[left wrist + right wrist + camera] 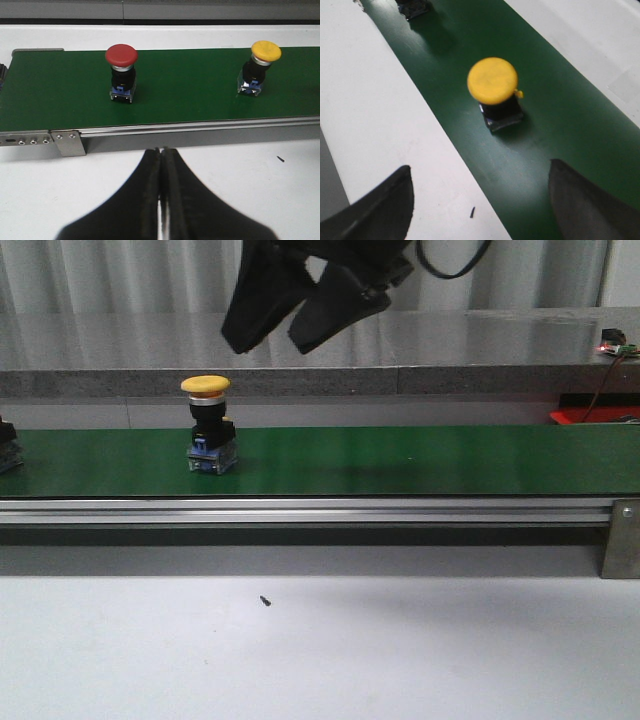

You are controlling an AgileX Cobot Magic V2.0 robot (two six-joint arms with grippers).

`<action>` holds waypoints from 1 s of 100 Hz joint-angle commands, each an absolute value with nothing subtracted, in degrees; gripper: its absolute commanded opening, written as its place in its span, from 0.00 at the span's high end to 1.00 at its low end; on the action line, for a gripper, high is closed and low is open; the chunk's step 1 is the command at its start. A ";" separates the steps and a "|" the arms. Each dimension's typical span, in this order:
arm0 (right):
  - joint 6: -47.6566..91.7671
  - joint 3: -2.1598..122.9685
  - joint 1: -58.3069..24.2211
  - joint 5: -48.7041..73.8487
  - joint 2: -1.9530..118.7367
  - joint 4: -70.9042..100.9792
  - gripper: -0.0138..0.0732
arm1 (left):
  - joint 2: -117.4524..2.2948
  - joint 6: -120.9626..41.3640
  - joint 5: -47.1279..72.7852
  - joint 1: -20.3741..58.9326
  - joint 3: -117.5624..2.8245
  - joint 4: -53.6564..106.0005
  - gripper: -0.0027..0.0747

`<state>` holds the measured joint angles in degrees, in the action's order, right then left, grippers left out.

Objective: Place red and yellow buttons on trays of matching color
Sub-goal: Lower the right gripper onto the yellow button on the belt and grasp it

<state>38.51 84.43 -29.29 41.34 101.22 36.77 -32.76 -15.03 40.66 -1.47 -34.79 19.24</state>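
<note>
1. lying nearest in the front view is the bare white desk [330, 650], with a small dark speck [265, 601] on it.
2. the left black end effector [161, 150] is clenched, its two black fingers [147, 190] pressed together with nothing between them, hovering over the white desk short of the belt.
3. beyond the desk runs a silver metal rail [300, 511], and behind it the long green conveyor belt [420, 462].
4. the yellow mushroom-head push button with a black body and blue base [208, 425] stands upright on the belt, left of centre in the front view.
5. the red mushroom-head push button with the same black and blue body [121, 72] stands upright on the same belt, well apart from the yellow one; the front view shows only its edge at the far left.
6. the right black end effector [300, 310] hangs above the belt, released, fingers spread wide, empty.
7. a red flat piece [590, 415] lies at the far right behind the belt.
</note>
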 commanded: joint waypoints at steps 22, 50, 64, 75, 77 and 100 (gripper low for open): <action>39.36 90.89 -30.38 37.54 104.95 38.38 0.20 | -32.87 -15.08 36.61 -0.98 -36.29 20.25 0.99; 39.36 90.95 -30.57 31.99 107.03 38.81 0.20 | -32.87 -15.08 36.61 -0.98 -36.29 20.25 0.99; 39.36 91.90 -30.64 31.99 108.82 39.14 0.20 | -32.87 -15.08 36.61 -0.98 -36.29 20.25 0.99; 39.36 92.02 -30.64 31.08 109.60 39.14 0.20 | -32.87 -15.08 36.61 -0.98 -36.29 20.25 0.99; 39.36 92.02 -30.64 30.99 109.60 39.14 0.20 | -32.87 -15.08 36.61 -0.98 -36.29 20.25 0.99; 39.36 92.02 -30.64 29.73 109.65 39.14 0.33 | -32.87 -15.08 36.61 -0.98 -36.29 20.25 0.99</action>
<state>38.77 90.11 -30.56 32.14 113.00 37.21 -32.76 -15.03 40.66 -1.47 -34.79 19.24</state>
